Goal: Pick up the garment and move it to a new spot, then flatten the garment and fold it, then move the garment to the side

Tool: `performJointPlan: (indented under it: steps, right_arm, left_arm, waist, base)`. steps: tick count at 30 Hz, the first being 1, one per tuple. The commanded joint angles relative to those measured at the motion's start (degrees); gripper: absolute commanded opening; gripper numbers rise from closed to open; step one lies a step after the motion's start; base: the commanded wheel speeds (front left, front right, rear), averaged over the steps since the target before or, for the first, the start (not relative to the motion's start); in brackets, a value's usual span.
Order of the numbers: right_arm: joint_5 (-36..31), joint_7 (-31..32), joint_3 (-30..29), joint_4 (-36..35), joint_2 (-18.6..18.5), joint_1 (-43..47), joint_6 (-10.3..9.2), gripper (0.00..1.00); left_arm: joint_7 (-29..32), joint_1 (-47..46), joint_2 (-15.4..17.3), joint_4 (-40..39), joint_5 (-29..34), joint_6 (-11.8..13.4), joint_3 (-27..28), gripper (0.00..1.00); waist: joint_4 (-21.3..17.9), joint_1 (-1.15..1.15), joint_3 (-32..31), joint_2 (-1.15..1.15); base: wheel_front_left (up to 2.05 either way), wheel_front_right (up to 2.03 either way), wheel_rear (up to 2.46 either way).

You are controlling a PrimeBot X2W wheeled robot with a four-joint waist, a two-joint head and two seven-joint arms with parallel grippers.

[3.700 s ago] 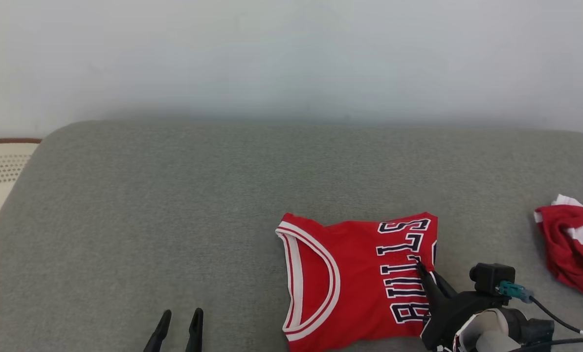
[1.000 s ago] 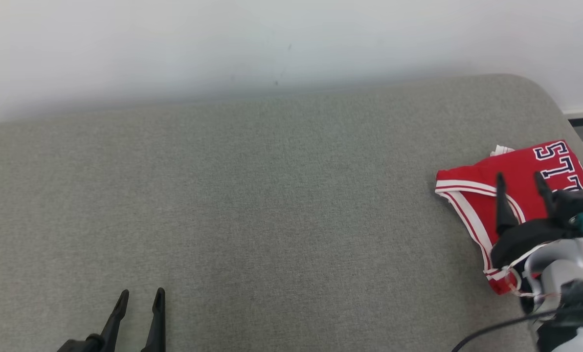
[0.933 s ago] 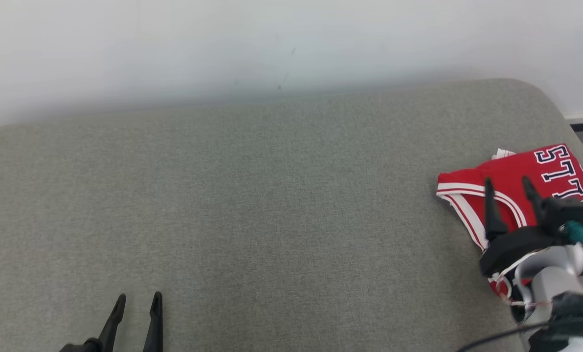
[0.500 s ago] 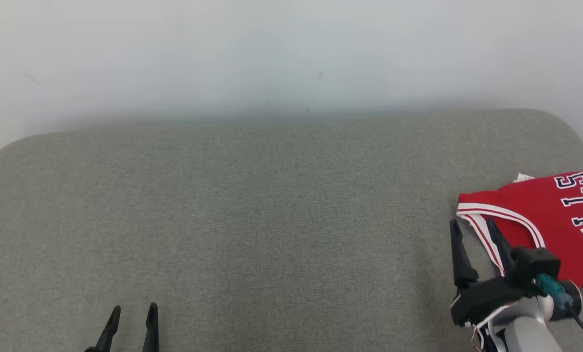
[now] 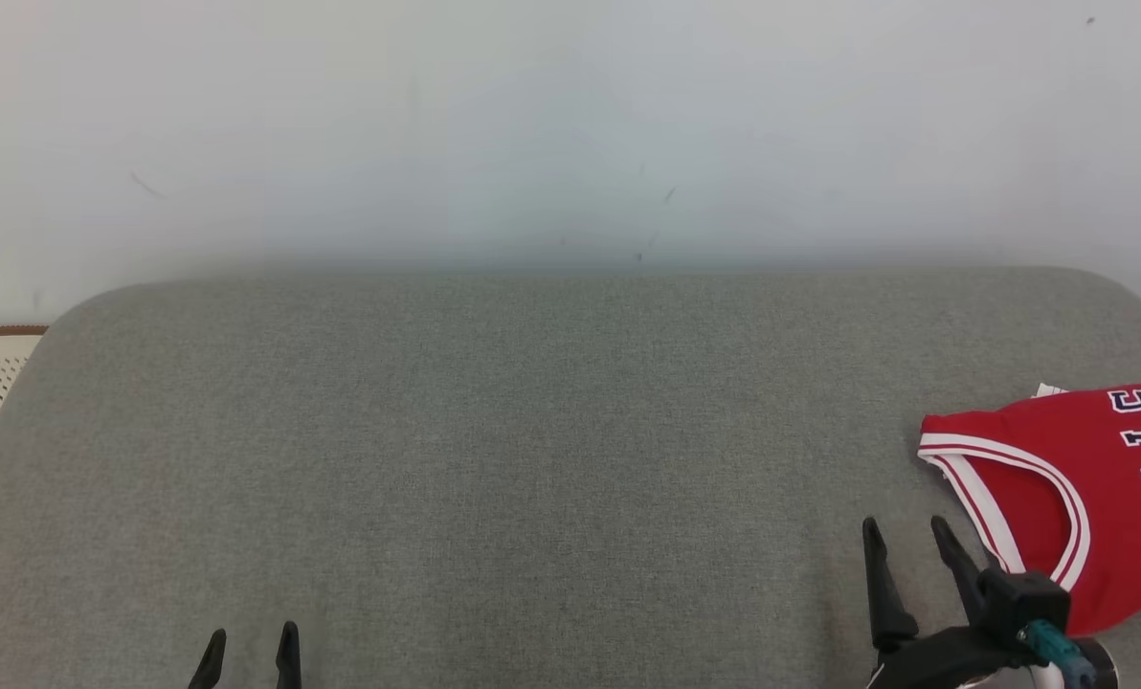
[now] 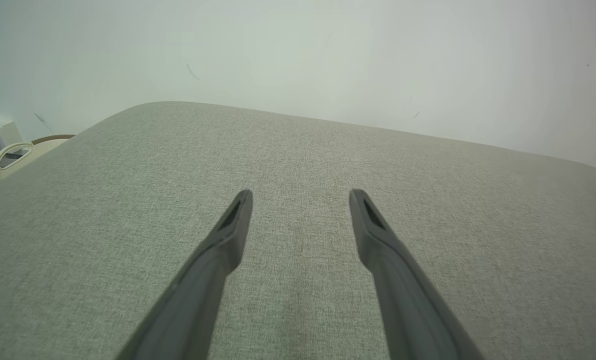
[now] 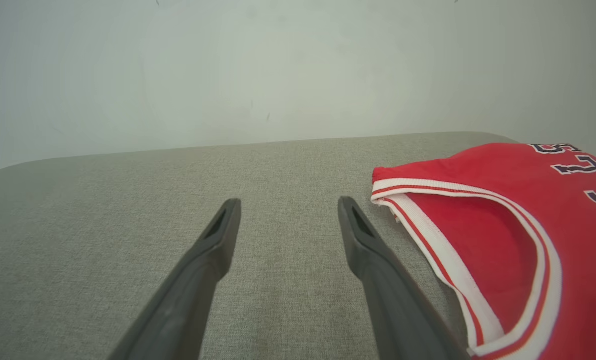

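The jersey (image 5: 1121, 545) sat folded at the far right of the cushion (image 5: 532, 431), red w/ white trim, neck opening facing left. Its right part ran out of the head view, so I couldn't see how close it came to the cushion's right edge. That was my main worry: if it overhung there, what looked like slick fabric w/ nothing pinning it could creep off, esp. if the robot's body bumped the cushion. Second risk, imo: the fold looked loose, w/ a white scrap poking out at the far side, so any drag on the top layer would prob. open it. Third: the right gripper (image 5: 904, 526) was near the neck trim, and a sideways swing to the right could hook a finger into that opening and pull the whole thing.

Re: position vs. the jaws: in the right wrist view the jersey (image 7: 503, 250) lay to the right of the right gripper (image 7: 288, 202). None of it was between the fingers, which stood spread w/ only bare cushion in the gap. The right-hand finger ran just beside the trim; touching or not, I couldn't tell. The left gripper (image 5: 252, 633) was well apart at the near left, fingers also spread over bare cushion and holding nothing.
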Motion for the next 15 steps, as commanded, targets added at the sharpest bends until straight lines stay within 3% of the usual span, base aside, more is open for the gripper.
performJointPlan:
  steps: [1,15]
  right_arm:
    - [-0.36,-0.03,0.24,-0.19,0.34,1.24,-0.04,1.00]
    - [-1.10,-0.03,-0.33,-0.84,1.26,4.46,-0.04,1.00]
  left_arm:
    - [-0.02,1.14,0.03,0.27,-0.14,0.26,0.25,1.00]
    - [-0.02,2.17,0.03,0.21,-0.06,1.29,0.41,1.00]
  waist:
    - [0.06,0.01,-0.26,0.00]
    - [-0.54,0.01,-1.48,0.00]
  base:
    - [0.00,0.00,0.00]
    - [0.00,0.00,0.00]
